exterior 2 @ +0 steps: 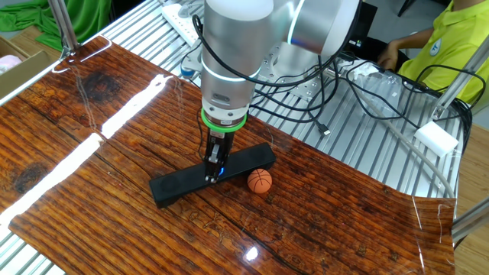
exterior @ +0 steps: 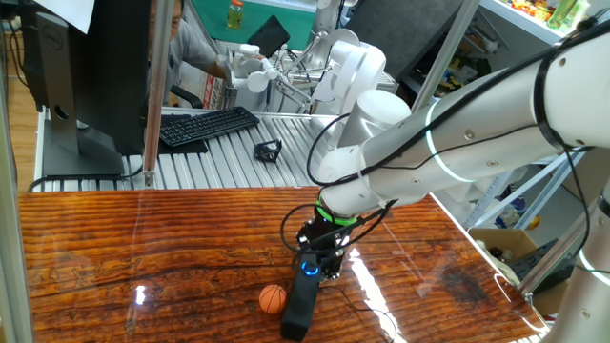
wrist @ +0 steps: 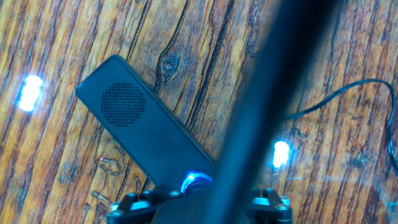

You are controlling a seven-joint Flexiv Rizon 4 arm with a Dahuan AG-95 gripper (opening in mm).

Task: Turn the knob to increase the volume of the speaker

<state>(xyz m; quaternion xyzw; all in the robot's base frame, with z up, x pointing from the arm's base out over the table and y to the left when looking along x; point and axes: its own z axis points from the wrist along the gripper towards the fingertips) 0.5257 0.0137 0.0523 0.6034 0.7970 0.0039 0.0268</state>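
Glowing blue, the knob (wrist: 196, 182) is sitting mid-length on the speaker (wrist: 143, 134), a light, rigid bar lying toward the surface (exterior 2: 92, 137)'s near edge beside an orange ball (exterior 2: 260, 180). Around it the pincer (exterior 2: 213, 172) is hovering, its closure unclear; I judge gripping the small, slippery rim is best.
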